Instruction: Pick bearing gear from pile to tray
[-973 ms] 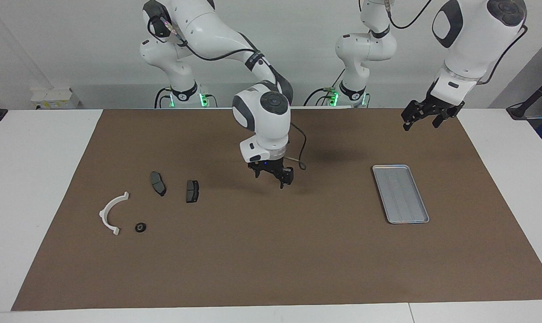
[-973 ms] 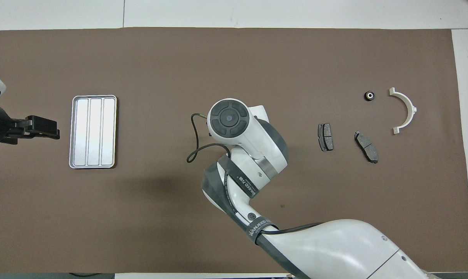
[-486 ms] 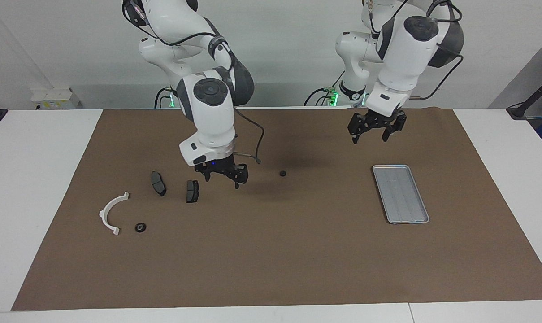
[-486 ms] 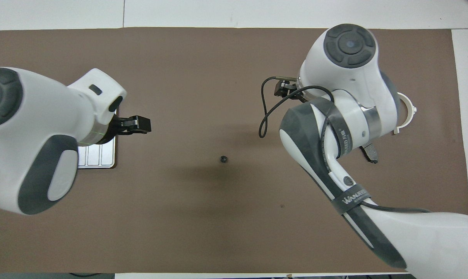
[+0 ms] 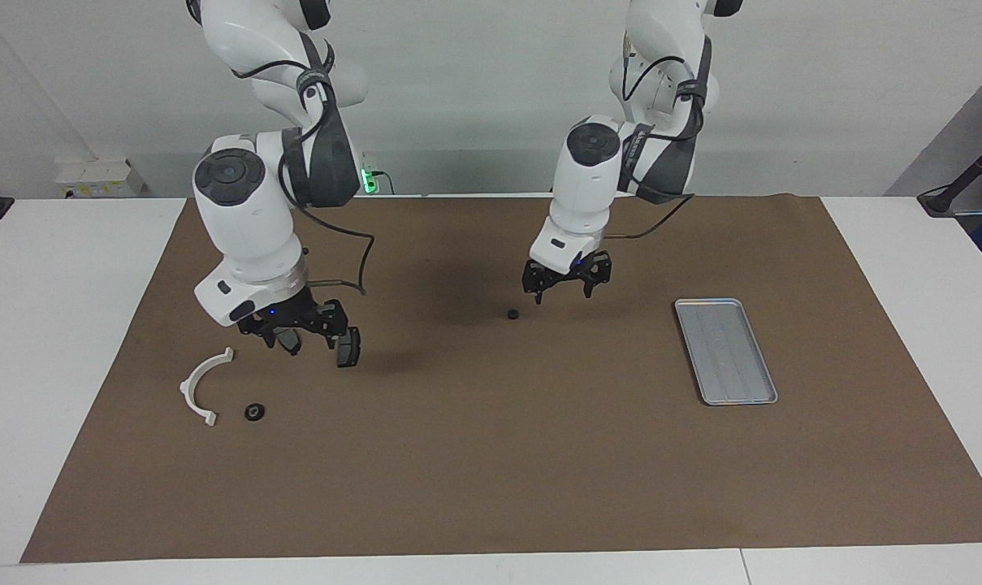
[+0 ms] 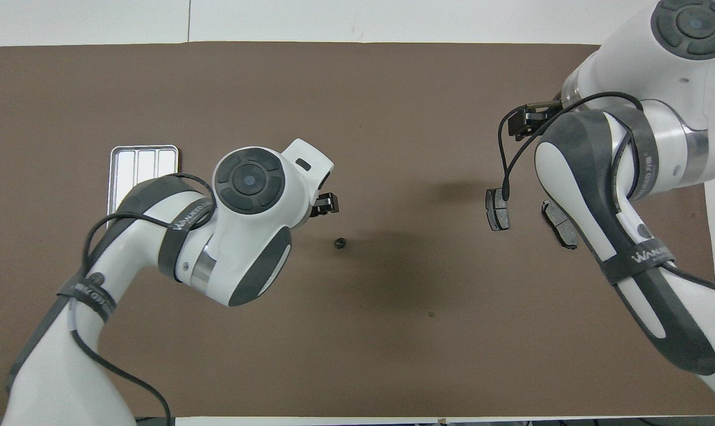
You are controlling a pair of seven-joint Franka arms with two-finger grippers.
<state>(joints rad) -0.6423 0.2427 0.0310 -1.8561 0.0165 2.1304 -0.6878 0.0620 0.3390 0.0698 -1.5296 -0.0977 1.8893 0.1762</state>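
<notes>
Silver tray [image 5: 726, 351], long axis toward robots

Both arms bend forward and down from their bases, wrists pointing their hands toward the desk. The right hand [image 5: 302, 331] hangs low toward the right arm's end, fingers spread and empty. The left hand [image 5: 565, 281] hovers near the middle of the desk, fingers likewise apart, holding nothing.

Brown mat [image 5: 491, 471] covers white table [image 5: 68, 341].
</notes>
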